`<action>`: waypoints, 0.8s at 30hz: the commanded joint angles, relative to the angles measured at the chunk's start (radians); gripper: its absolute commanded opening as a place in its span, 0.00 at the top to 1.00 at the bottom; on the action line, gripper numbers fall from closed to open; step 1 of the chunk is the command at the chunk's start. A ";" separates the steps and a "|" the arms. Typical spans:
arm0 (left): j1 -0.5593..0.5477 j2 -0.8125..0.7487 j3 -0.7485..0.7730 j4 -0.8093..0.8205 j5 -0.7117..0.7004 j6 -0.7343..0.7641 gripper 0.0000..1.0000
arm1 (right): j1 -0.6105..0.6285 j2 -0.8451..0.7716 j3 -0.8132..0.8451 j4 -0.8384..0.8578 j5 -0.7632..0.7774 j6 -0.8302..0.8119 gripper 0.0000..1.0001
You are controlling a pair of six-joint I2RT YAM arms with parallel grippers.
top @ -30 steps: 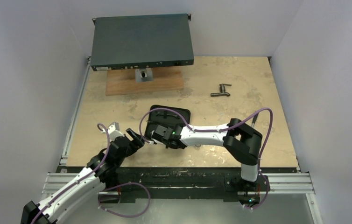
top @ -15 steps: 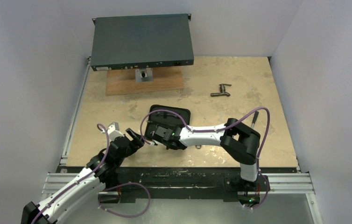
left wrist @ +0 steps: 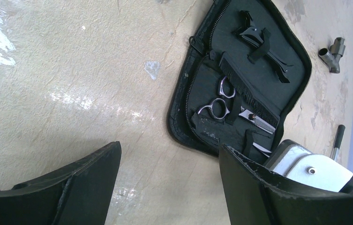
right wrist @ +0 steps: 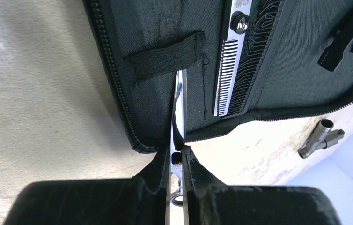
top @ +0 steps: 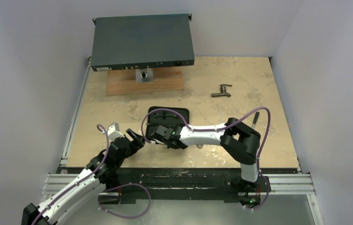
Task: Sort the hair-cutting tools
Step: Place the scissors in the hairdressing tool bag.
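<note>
Middle of tan table (top: 240,93): open case (left wrist: 177,117), comb (left wrist: 245,91), clip (left wrist: 263,44) and shears (left wrist: 221,108) already strapped in. Clenched in right gripper (right wrist: 177,164), silver scissors (right wrist: 179,108), tip at the elastic loop (right wrist: 165,58). Left gripper (left wrist: 170,150) released, empty. Seemingly only seating left.

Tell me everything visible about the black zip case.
Black fabric case, zipper round its edge, elastic straps inside. It lies open, flat on the table, holding toothed silver scissors, a black comb and a black clip. The right gripper, shut on a thin silver tool, holds its tip at one strap.
</note>
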State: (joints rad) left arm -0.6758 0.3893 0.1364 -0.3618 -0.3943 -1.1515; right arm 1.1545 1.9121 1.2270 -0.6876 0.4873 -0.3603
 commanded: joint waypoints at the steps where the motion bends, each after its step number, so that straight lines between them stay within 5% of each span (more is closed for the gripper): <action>1: -0.003 -0.003 0.020 0.013 -0.006 0.005 0.24 | -0.011 -0.002 0.036 0.002 0.042 -0.009 1.00; 24: -0.002 0.009 0.020 0.033 -0.002 0.007 0.25 | 0.013 0.037 0.101 -0.051 0.050 -0.023 1.00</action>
State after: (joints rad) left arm -0.6758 0.4011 0.1364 -0.3569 -0.3935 -1.1515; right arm 1.1576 1.9759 1.3128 -0.7364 0.5339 -0.3790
